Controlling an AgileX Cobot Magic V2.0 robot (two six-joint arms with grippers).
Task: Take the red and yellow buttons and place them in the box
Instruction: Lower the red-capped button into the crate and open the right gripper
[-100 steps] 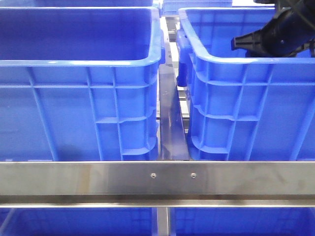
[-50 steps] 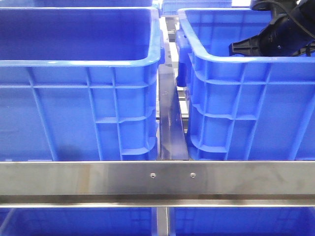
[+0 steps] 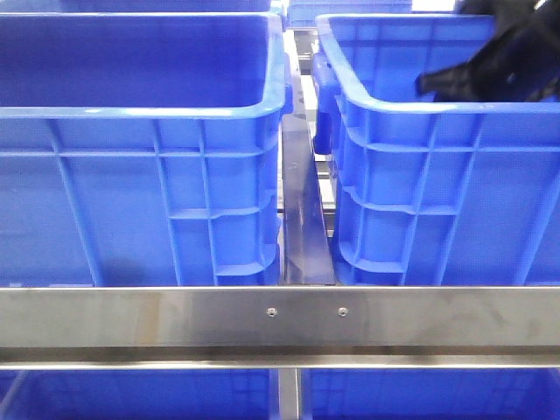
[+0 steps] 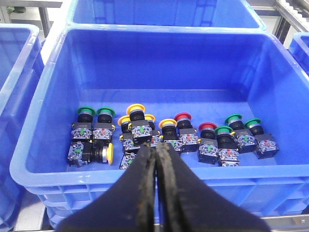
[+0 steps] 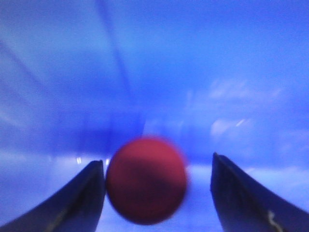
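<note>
Only the right wrist shows a red button (image 5: 146,180) between the spread right gripper (image 5: 157,193).

**Black-Bodied Arms, Dark Tapered Fingers**

The right arm (image 3: 512,61) appeared in the front view as a matte black, rounded housing narrowing to a pointed tip, its outline smeared by blur. The left gripper (image 4: 156,159) had two long black fingers (image 4: 145,193) with worn, gritty inner edges, widening toward a broad dark base. The right gripper (image 5: 157,193) showed two dark grey curved fingers (image 5: 241,198), one carrying a small pale mark.
</note>
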